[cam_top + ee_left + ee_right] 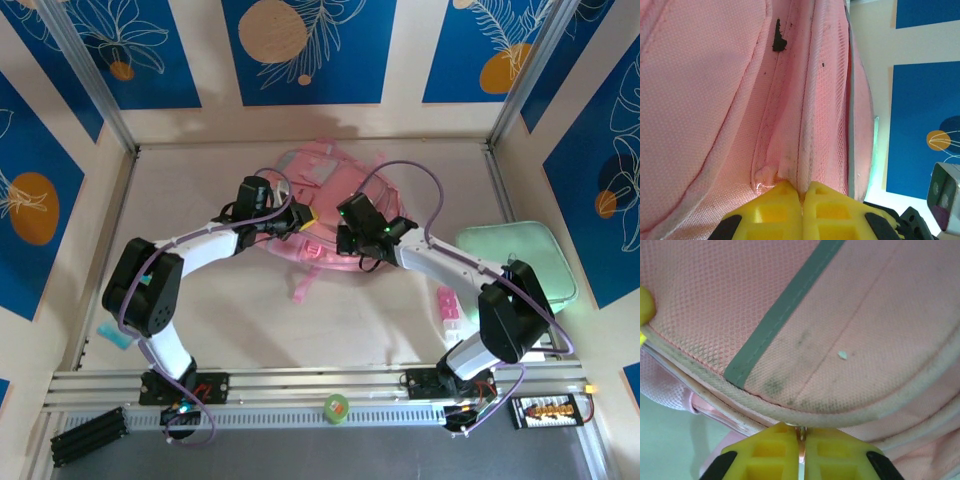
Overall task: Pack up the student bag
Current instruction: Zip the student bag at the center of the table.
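Student bag [322, 172] sits caught between both pincers: the left pincer [802, 187] clamps a fabric seam [771, 172] at its tips, seemingly to steady it, while the right pincer [802, 432] clamps a zip pull [802, 446], probably to open a pocket.

Both arms reach fwd, elbows out, wrists angled inward & close together. L gripper [802, 194]: 2 yellow fingers pressed together, pinching student bag [700, 100] fabric. R gripper [802, 439]: 2 fingers closed on bag's thin metal tab.

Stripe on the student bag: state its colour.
Grey; the stripe shows best in the right wrist view.
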You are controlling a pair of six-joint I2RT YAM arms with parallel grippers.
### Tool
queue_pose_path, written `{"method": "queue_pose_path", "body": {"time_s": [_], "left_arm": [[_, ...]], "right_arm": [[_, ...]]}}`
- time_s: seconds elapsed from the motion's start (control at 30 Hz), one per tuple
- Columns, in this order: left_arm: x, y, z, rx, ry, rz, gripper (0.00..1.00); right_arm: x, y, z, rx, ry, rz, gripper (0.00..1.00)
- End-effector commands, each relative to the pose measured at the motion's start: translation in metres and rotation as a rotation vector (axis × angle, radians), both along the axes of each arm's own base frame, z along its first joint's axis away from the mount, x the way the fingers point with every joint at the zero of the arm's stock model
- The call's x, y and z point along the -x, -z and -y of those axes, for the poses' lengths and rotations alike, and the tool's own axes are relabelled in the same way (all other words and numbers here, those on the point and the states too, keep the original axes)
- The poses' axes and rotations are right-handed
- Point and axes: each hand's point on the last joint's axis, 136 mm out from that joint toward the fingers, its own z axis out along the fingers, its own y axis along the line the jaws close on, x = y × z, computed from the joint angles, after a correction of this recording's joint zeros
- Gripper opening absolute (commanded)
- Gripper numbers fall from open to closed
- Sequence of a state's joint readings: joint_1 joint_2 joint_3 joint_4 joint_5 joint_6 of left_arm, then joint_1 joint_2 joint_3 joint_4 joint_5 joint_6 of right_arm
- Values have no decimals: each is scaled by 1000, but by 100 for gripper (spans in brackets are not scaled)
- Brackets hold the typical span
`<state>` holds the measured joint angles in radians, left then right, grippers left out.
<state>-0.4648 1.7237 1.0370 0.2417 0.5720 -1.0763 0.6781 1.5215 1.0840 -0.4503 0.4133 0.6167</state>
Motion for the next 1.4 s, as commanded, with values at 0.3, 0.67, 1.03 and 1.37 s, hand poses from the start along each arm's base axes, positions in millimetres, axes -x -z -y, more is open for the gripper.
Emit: {"method": "queue_pose_path", "body": {"time_s": [0.3, 0.67, 1.03, 1.37], "left_arm": [[-8, -28, -6, 22, 17, 95, 0], [-7, -10, -16, -48, -16, 78, 0], [-12, -2, -44, -178, -47, 84, 0], [-55, 1, -93, -437, -235, 174, 4]], "right_arm": [[-6, 18, 4, 83, -25, -34, 20], [-6, 9, 20, 77, -11, 20, 0], [-2, 4, 39, -59, -62, -37, 0], [26, -5, -54, -262, -395, -82, 0]]}}
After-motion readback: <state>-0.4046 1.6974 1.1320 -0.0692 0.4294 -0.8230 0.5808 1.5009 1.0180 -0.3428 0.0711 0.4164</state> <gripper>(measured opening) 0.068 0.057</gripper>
